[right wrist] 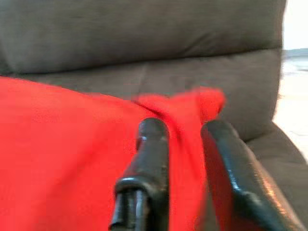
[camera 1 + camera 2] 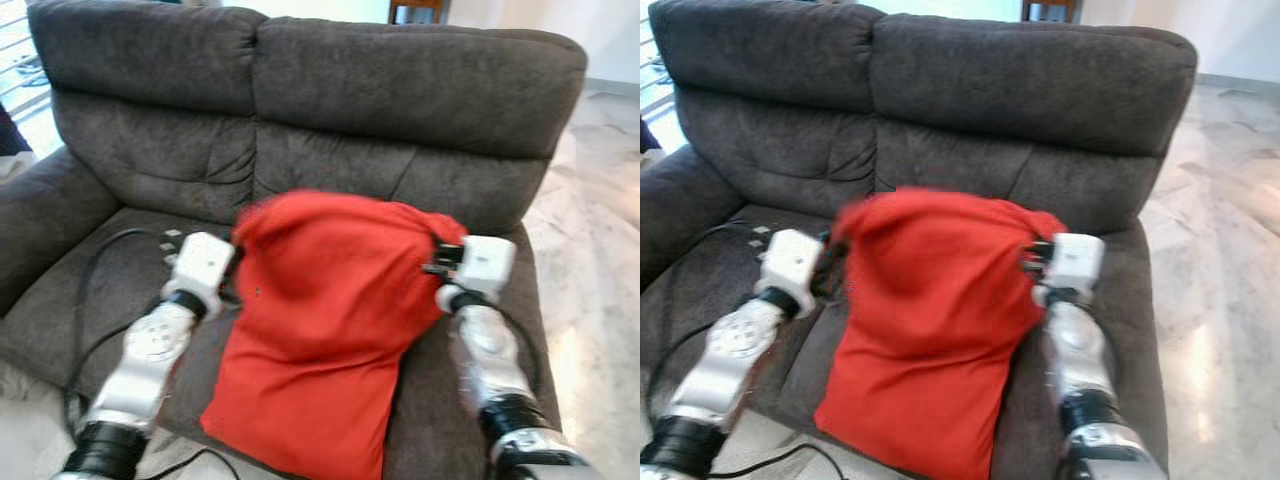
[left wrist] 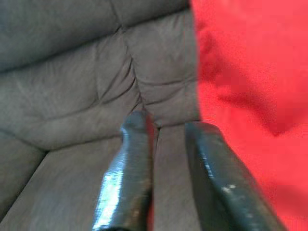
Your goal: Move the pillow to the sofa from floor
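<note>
Pillow [image 2: 330, 320] looks soft and light; your right gripper [image 1: 185, 144] is open at its corner, left gripper [image 3: 166, 144] stands parted beside it over the sofa [image 2: 400, 90].

pillow [image 2: 320, 330] btm edge cut off | left tool [image 2: 236, 262] tips hidden behind pillow

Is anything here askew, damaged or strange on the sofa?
The red pillow is askew: its lower end hangs past the front edge of the sofa seat. The right gripper is open at its corner; the left gripper sits beside its other edge. Nothing looks damaged or spilled.
</note>
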